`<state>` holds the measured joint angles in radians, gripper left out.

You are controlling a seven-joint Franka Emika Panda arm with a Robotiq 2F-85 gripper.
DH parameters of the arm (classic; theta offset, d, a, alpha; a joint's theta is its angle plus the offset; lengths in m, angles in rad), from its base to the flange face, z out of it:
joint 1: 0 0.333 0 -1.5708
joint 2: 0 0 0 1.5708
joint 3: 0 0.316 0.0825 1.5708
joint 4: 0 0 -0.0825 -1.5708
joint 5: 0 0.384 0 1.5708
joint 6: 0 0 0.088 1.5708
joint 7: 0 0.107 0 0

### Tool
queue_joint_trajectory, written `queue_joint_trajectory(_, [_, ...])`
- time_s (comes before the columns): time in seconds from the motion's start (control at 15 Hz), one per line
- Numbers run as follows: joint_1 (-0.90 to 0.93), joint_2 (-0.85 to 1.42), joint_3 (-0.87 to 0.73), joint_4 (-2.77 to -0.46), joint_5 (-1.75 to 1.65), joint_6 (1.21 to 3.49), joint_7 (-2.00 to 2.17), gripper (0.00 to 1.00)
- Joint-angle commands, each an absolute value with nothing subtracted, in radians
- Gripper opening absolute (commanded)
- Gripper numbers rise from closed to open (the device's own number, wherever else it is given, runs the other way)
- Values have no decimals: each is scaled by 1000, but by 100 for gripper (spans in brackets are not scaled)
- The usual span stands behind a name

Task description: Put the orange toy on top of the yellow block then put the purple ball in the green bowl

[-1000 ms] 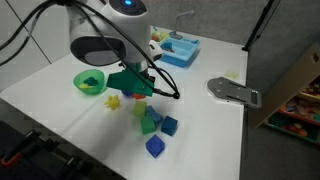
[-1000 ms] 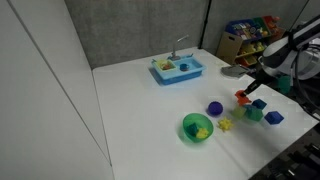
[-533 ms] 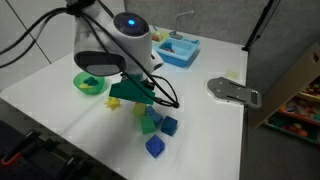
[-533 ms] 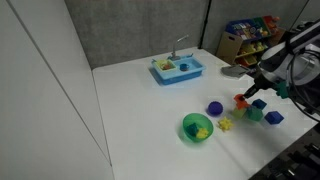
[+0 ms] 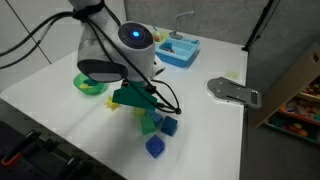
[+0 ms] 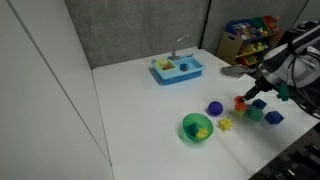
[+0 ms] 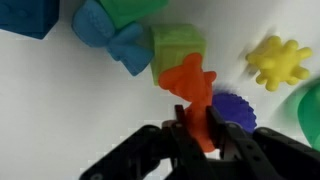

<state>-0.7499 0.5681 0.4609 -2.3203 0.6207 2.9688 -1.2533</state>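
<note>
In the wrist view my gripper [image 7: 195, 124] is opening around the orange toy [image 7: 188, 85]. The toy's top reaches the lower edge of the pale yellow-green block [image 7: 178, 47]; I cannot tell if they touch. The purple ball [image 7: 236, 110] lies just right of the toy, and the green bowl [image 7: 311, 106] shows at the right edge. In an exterior view the gripper [image 6: 249, 96] is letting go of the orange toy [image 6: 241, 102] at the yellow-green block of the cluster, with the purple ball [image 6: 214, 108] and the green bowl [image 6: 197, 127] further along the table. The arm hides most of this in an exterior view [image 5: 135, 97].
A yellow star piece [image 7: 277, 60] lies near the bowl. Blue blocks [image 7: 108, 38] and a green block [image 6: 256, 113] cluster by the yellow block. A blue toy sink [image 6: 178, 70] stands at the back. A grey flat device [image 5: 232, 91] lies near the table edge.
The arm has carried the orange toy a little closer to the block cluster and lower. The ball, bowl and blocks have not moved.
</note>
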Motion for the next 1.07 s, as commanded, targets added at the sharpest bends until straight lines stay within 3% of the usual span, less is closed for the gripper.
queue_joint_trajectory(0.0, [-806, 562, 511, -2333, 641, 2991, -1305, 60])
queue_joint_trajectory(0.33, [-820, 521, 539, -2367, 642, 3007, -1278, 99])
queue_joint_trajectory(0.6, [-726, 475, 483, -2390, 620, 3042, -1192, 100])
queue_joint_trajectory(1.0, [-431, 451, 288, -2398, 564, 3081, -1018, 100])
